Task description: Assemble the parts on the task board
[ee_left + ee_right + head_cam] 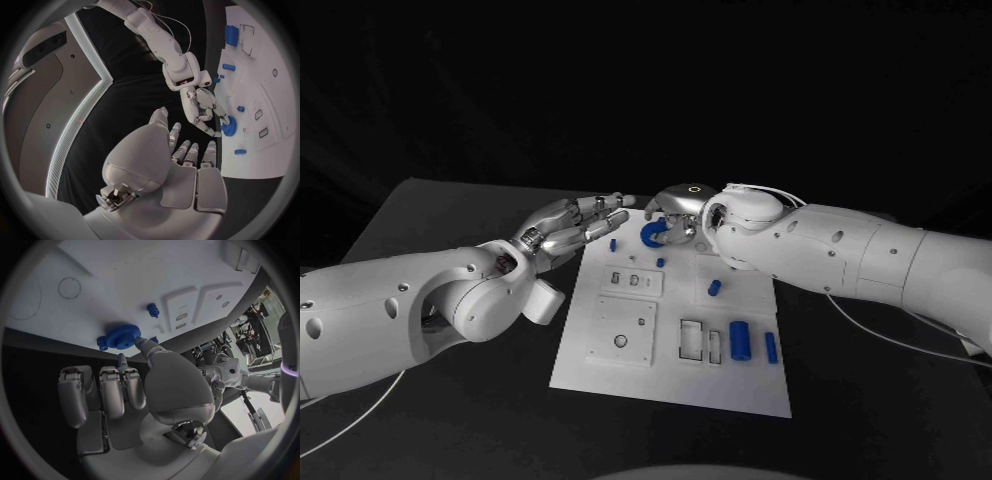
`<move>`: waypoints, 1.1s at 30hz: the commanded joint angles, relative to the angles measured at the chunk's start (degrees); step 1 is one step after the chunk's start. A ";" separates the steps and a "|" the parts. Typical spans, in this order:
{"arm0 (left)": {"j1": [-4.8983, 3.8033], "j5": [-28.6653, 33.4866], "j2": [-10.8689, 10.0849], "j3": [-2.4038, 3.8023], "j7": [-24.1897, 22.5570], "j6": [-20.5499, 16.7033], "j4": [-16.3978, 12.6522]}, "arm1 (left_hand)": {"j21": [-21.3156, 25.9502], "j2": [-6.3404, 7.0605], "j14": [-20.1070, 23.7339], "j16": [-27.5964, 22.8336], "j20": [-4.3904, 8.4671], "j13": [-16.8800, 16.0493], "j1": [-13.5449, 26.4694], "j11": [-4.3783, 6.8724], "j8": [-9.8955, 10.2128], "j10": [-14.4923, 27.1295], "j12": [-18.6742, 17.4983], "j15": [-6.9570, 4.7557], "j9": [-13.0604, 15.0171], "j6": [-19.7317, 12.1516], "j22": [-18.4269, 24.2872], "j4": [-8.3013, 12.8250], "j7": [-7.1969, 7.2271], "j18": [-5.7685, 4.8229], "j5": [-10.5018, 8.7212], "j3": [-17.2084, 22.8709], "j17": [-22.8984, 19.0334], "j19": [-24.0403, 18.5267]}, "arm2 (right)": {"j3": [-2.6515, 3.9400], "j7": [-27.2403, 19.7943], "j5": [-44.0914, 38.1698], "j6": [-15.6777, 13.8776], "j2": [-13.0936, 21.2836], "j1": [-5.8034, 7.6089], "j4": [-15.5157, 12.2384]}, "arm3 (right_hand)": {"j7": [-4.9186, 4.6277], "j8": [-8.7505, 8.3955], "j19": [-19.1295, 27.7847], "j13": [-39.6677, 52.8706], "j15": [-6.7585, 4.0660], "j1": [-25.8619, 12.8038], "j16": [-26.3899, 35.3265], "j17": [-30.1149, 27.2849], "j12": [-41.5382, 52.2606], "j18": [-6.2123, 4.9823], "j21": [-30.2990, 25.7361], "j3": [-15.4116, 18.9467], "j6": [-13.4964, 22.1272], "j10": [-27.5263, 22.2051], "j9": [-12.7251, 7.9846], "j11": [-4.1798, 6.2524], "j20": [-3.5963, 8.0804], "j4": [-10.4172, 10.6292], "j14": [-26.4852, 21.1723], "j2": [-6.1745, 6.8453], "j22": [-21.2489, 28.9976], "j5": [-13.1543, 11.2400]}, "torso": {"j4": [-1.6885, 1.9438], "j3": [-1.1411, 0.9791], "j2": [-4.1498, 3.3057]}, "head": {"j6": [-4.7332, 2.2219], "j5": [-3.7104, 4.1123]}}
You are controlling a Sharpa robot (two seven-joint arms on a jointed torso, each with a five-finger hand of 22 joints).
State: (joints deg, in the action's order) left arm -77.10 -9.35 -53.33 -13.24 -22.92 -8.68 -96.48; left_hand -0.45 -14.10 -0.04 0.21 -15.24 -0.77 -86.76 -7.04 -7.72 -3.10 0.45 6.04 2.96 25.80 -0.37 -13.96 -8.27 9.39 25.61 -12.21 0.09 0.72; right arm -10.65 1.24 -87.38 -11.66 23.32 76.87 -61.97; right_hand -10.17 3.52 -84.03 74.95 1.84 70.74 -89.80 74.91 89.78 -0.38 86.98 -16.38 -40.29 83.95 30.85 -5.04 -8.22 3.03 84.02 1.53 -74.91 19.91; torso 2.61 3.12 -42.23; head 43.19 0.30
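Blue gear pinched in the right hand fingers near the task board's far edge — seat it squarely, gently — left hand fingers spread, empty.

- Dim scene, black surroundings; task board brightest, evenly lit from above.
- Soft shadows only, faint sheen on silver fingers.
- Wrist views: strong fisheye bending, dark vignette rims, slight softness.

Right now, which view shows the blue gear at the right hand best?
The right wrist view: the blue gear shows its teeth, at the right hand fingertips. The head view shows it partly hidden behind that hand; the left wrist view shows it small, edge-on at the task board.
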 commanded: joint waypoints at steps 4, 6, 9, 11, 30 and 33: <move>-0.02 -0.23 0.10 0.04 -0.04 1.13 0.10 | -0.23 0.03 0.04 -0.21 -0.48 -0.09 -0.53 -0.03 -0.42 -0.25 0.33 0.35 0.07 0.22 -0.11 0.49 -0.32 0.98 0.28 0.04 -0.09 0.05 | 0.00 0.04 -0.17 1.24 0.51 -0.08 -0.03 | -0.11 -0.20 -2.08 15.05 0.31 0.26 -0.20 15.09 0.22 -0.83 -0.37 0.65 4.47 6.05 -4.65 -0.20 -0.31 -0.07 5.98 0.81 -13.32 -1.64 | 0.04 -0.05 0.08 | 0.08 -0.03; -0.01 -0.23 0.04 0.04 0.02 1.11 0.11 | -0.23 0.03 0.04 -0.21 -0.48 -0.09 -0.53 -0.03 -0.42 -0.25 0.33 0.35 0.07 0.22 -0.11 0.49 -0.32 0.98 0.28 0.04 -0.09 0.05 | 0.00 -0.05 -0.17 0.70 0.89 -0.11 -0.25 | -0.13 -0.21 -1.95 15.05 0.31 0.26 -0.20 15.09 0.22 -0.88 -0.49 0.72 5.00 6.05 -5.35 -0.20 -0.29 -0.08 5.98 0.80 -13.26 -1.81 | -0.01 -0.05 0.03 | 0.03 -0.10; 0.00 -0.23 0.00 0.03 0.08 1.13 0.17 | -0.23 0.03 0.04 -0.21 -0.48 -0.09 -0.53 -0.03 -0.42 -0.25 0.33 0.35 0.07 0.22 -0.11 0.49 -0.32 0.98 0.28 0.04 -0.09 0.05 | 0.00 -0.67 -0.17 -0.65 1.42 -0.13 -0.63 | -0.08 -0.03 -1.89 15.05 0.29 0.40 -0.20 15.09 0.22 -0.89 -0.55 0.67 4.04 6.05 -5.12 -0.16 -0.28 -0.16 5.98 0.71 -13.24 -1.59 | 0.01 -0.07 0.04 | 0.06 -0.12; 0.01 -0.23 -0.04 0.03 0.13 1.14 0.20 | -0.23 0.03 0.04 -0.21 -0.48 -0.09 -0.53 -0.03 -0.42 -0.25 0.33 0.35 0.07 0.22 -0.11 0.49 -0.32 0.98 0.28 0.04 -0.09 0.05 | -0.01 -1.33 -0.10 -1.62 1.84 -0.13 -0.94 | 0.08 0.19 -1.91 15.05 0.18 0.64 -0.20 15.09 0.22 -0.89 -0.55 0.55 2.87 6.05 -5.32 0.00 -0.21 -0.33 5.98 0.58 -13.27 -0.84 | -0.01 -0.05 0.08 | 0.10 -0.17; 0.21 -0.25 -0.63 -0.01 0.29 1.29 0.26 | -0.25 0.04 0.04 -0.21 -0.56 -0.09 -0.55 -0.11 -0.49 -0.28 0.33 0.43 0.08 0.28 -0.12 0.55 -0.39 0.98 0.32 0.06 -0.09 0.08 | -0.04 -5.35 1.84 -8.70 10.92 0.10 -8.62 | 1.33 0.57 -2.09 15.05 -0.74 -0.38 -0.20 15.09 0.22 -0.86 -0.52 1.15 -2.05 6.05 -7.96 1.11 0.57 1.07 5.98 0.09 -13.43 -2.78 | -0.68 0.06 0.40 | 0.02 -0.44; 0.23 -0.26 -0.72 -0.01 0.29 1.31 0.25 | -0.26 0.02 0.04 -0.21 -0.64 -0.11 -0.58 -0.19 -0.60 -0.36 0.35 0.50 0.11 0.49 -0.13 0.61 -0.45 0.97 0.38 0.09 -0.09 0.10 | -0.05 -5.53 1.90 -8.99 12.65 0.14 -9.73 | 1.41 0.61 -2.13 15.05 -0.82 -0.22 -0.20 15.09 0.22 -0.85 -0.50 1.08 -2.40 6.05 -8.09 1.19 0.65 1.06 5.98 -0.01 -13.45 -2.80 | -0.80 0.04 0.39 | -0.12 -0.67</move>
State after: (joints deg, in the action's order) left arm -76.87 -9.37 -54.08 -13.29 -22.37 -8.38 -96.14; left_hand -0.44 -14.10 -0.04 0.20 -15.44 -0.83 -86.76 -7.03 -7.94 -3.10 0.45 6.04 2.99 26.01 -0.41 -13.64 -8.48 9.38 25.61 -12.22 0.10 0.93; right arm -10.68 -3.05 -85.76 -19.02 35.82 77.01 -71.27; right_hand -8.81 3.97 -83.94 74.93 1.40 70.80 -89.80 74.94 89.78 -0.38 86.64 -15.11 -42.39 83.94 22.78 -4.18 -7.85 3.82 84.02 1.59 -74.94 17.29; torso 1.99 3.14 -41.89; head 43.17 -0.21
